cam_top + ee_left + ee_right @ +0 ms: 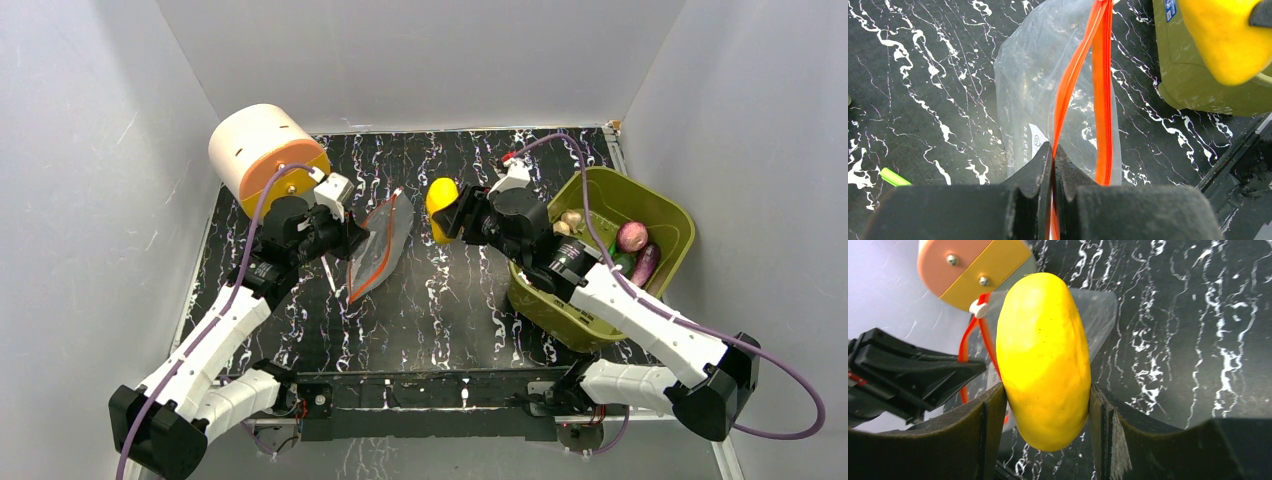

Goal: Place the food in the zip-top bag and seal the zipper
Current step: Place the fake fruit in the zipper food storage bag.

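A black tabletop point(440, 300) veined with white, boxed in by plain white walls point(90, 180), with two robot arms reaching in from the near edge.

The left gripper point(1053, 150) has its fingers pressed tight together on one lip of the orange-red zipper point(1100, 100), about midway along the strip. The other lip bows away from it, so a narrow slit of mouth stands open. The clear bag point(1033, 90) hangs from that pinch, lifted and tilted on edge left of centre, its lower side against the table. Holding a single lip looks deliberate: it props the opening toward the other arm.

The right gripper point(1048, 405) pinches the yellow lemon point(1044, 360) across its narrow waist, a foam pad on each side, with most of the fruit sticking out past the fingertips. That leaves the free end able to lead into the slit. The lemon is held above the table, near the bag's mouth but not touching it.

Further right, just beside the right arm, sits an olive-green basket point(660, 215) holding the eggplant point(646, 264), the pink round piece point(631, 236), the beige lump point(571, 221) and the green piece point(620, 262). None of the food is in the bag yet.

A cream and orange drum point(265, 155) lies at the back left, behind the left arm
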Motion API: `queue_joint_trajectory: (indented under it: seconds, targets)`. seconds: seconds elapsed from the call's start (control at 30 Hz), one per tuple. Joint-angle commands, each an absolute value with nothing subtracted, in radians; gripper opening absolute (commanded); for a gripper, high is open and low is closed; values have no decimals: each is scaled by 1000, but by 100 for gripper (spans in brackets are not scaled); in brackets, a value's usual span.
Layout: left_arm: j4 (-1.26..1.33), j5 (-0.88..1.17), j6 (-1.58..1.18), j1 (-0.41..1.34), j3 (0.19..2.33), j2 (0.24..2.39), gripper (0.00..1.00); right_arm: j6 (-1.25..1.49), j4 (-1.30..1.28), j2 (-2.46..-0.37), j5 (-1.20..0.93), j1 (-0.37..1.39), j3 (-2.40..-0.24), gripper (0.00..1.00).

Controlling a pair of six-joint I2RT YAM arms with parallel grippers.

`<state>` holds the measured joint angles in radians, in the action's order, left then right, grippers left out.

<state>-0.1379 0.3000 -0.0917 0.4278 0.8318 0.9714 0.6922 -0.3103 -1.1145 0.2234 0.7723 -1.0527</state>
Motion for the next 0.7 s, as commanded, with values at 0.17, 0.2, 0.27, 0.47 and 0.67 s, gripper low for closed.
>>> queue_joint_trajectory:
  seconds: [0.17,0.2,0.27,0.47,0.67]
  targets:
    - [-65,325,-110,433,813,976,0,824,-208,-1125,40,846,-1069,40]
    - [-63,322,-107,433,814,977,0,833,-206,-1127,47,862,-1069,40]
    - [-64,319,-106,432,815,976,0,845,-206,-1136,66,895,-1071,40]
    - [-57,334,-111,433,808,980,0,884,-202,-1201,59,974,-1100,39]
    - [-59,342,-111,433,806,975,0,906,-210,-1245,68,997,-1115,40]
